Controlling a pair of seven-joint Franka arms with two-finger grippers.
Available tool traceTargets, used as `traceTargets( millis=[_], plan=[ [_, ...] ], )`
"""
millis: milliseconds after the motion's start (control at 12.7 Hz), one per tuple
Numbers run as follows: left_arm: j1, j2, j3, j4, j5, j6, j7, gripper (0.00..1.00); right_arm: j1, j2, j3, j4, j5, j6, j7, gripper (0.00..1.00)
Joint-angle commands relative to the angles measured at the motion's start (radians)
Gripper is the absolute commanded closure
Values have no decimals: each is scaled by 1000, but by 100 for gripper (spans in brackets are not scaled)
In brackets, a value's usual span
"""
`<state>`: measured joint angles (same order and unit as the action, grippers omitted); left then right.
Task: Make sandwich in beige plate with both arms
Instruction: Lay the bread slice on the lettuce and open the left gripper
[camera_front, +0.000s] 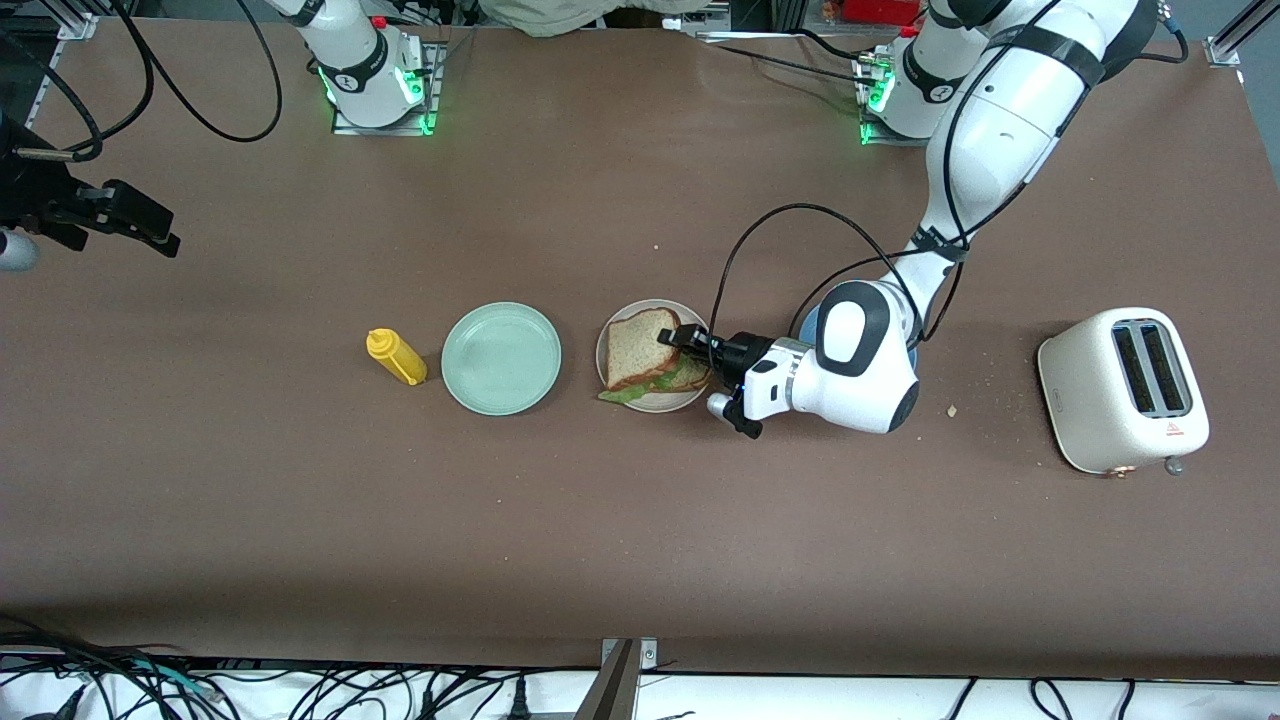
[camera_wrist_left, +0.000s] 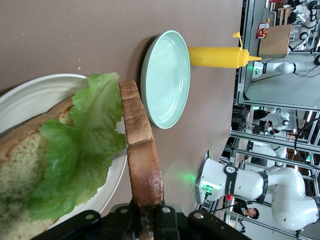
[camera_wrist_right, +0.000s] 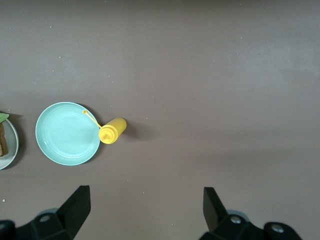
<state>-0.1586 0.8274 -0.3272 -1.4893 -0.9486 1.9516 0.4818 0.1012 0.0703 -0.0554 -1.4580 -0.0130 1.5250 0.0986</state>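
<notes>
The beige plate (camera_front: 603, 347) (camera_wrist_left: 30, 100) holds a lower bread slice (camera_front: 692, 379) (camera_wrist_left: 20, 160) with a ruffled green lettuce leaf (camera_front: 622, 395) (camera_wrist_left: 80, 165) on it. My left gripper (camera_front: 675, 338) (camera_wrist_left: 147, 212) is shut on the crust edge of the top bread slice (camera_front: 640, 345) (camera_wrist_left: 142, 150). That slice is tilted over the lettuce, lifted at the gripped edge. My right gripper (camera_front: 165, 240) (camera_wrist_right: 145, 210) waits open and empty over bare table at the right arm's end.
A mint green plate (camera_front: 500, 358) (camera_wrist_right: 67, 133) lies beside the beige plate, with a yellow squeeze bottle (camera_front: 396, 357) (camera_wrist_right: 112, 131) beside it. A blue plate (camera_front: 810, 322) is mostly hidden under the left wrist. A white toaster (camera_front: 1125, 388) stands at the left arm's end.
</notes>
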Motion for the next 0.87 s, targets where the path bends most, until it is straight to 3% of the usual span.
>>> traceTargets(
  millis=[0, 158, 473, 788],
  plan=[
    [1, 1, 7, -22, -22, -5, 52, 1, 5, 8, 0, 24, -1, -3, -11, 0],
    [2, -1, 8, -23, -10, -6, 51, 0, 5, 8, 0, 24, -1, 0, -11, 0],
    [48, -25, 8, -22, 178, -43, 46, 0, 5, 8, 2, 24, 1, 0, -11, 0],
    [90, -53, 7, -9, 286, -88, 47, 0, 6, 9, 2, 24, 2, 0, -11, 0]
  ],
)
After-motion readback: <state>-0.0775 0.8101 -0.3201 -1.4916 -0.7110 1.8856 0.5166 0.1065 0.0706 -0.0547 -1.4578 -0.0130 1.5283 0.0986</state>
